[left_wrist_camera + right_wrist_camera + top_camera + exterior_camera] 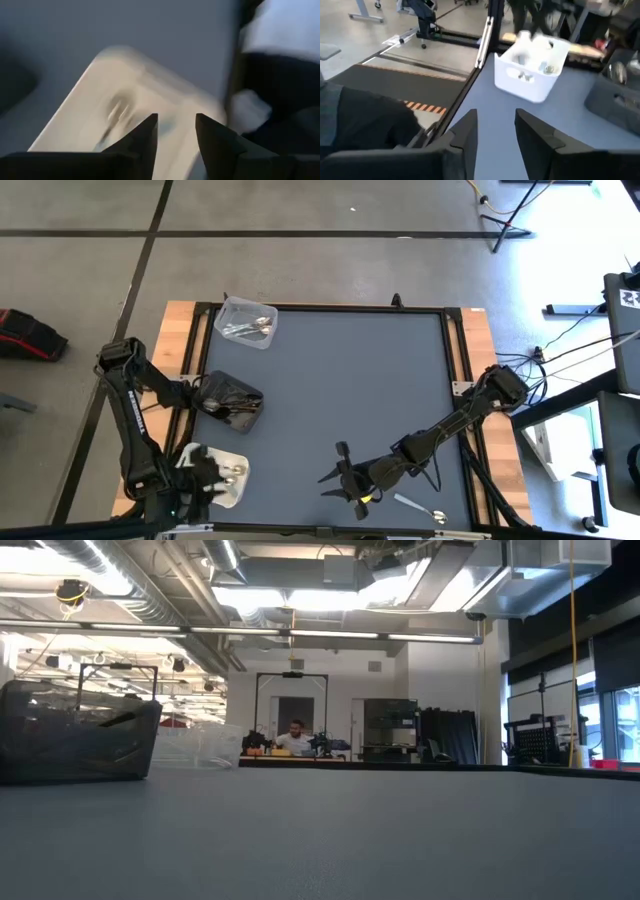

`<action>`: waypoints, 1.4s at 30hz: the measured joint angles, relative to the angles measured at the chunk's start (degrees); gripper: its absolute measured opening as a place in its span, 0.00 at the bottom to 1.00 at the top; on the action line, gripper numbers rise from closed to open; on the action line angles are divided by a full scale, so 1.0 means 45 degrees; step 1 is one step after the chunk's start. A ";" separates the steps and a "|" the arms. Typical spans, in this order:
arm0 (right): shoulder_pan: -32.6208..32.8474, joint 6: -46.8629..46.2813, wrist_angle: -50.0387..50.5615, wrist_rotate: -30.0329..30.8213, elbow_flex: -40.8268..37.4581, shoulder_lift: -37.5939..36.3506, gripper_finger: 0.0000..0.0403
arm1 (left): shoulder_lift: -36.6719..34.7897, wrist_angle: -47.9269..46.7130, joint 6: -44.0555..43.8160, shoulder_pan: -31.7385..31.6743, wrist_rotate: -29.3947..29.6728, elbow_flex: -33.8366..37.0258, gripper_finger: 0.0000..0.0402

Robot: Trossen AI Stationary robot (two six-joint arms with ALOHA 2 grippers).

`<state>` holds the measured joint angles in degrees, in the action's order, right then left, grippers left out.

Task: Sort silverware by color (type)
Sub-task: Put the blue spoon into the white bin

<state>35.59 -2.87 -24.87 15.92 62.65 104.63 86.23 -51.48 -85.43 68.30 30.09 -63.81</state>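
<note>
Hovering over the white tray [236, 489], the left gripper [176, 131] is seen with fingers apart and empty. The right gripper [343, 476], also parted, is held above the mat near a spoon [418, 507].

A clear tub [246, 321] sits at the mat's [340, 380] far left corner with spoons [250, 330] in it. A dark bin [229, 401] stands nearer along the left edge, a white tray [222, 477] nearest. A lone spoon [420, 508] lies near the right front edge.

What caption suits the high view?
Left gripper over white tray; right gripper open beside a stray spoon.
</note>
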 joint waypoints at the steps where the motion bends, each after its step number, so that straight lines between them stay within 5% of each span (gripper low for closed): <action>1: 0.0005 -0.0193 0.0356 -0.0013 0.0016 -0.0088 0.31 | -0.0031 0.0725 0.0595 0.0002 0.0742 0.0000 0.32; 6: 0.0244 -0.1871 0.5026 -0.0011 0.0913 -0.0777 0.45 | 0.0083 0.4519 0.4434 -0.0093 0.3694 0.0000 0.32; 11: 0.0926 -0.5639 1.0883 -0.1286 0.2447 -0.1101 0.55 | 0.0780 0.7386 0.7747 -0.0500 0.4870 0.0000 0.32; 21: 0.4190 -1.2261 1.5644 -0.0732 0.2740 -0.1092 0.53 | 0.2135 0.9119 0.8444 -0.2059 0.2087 0.0000 0.32; 34: 0.5863 -1.6879 1.5826 -0.0656 0.0115 -0.1072 0.44 | 0.2144 0.9170 0.8436 -0.2713 0.1423 -0.0001 0.32; 42: 0.5838 -1.7113 1.4130 -0.0890 -0.0471 -0.1072 0.44 | 0.2144 0.9152 0.8435 -0.2713 0.1423 0.0000 0.32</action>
<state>61.87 -79.88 38.72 11.91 60.53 99.81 95.88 -10.30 -47.47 56.10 36.49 -63.81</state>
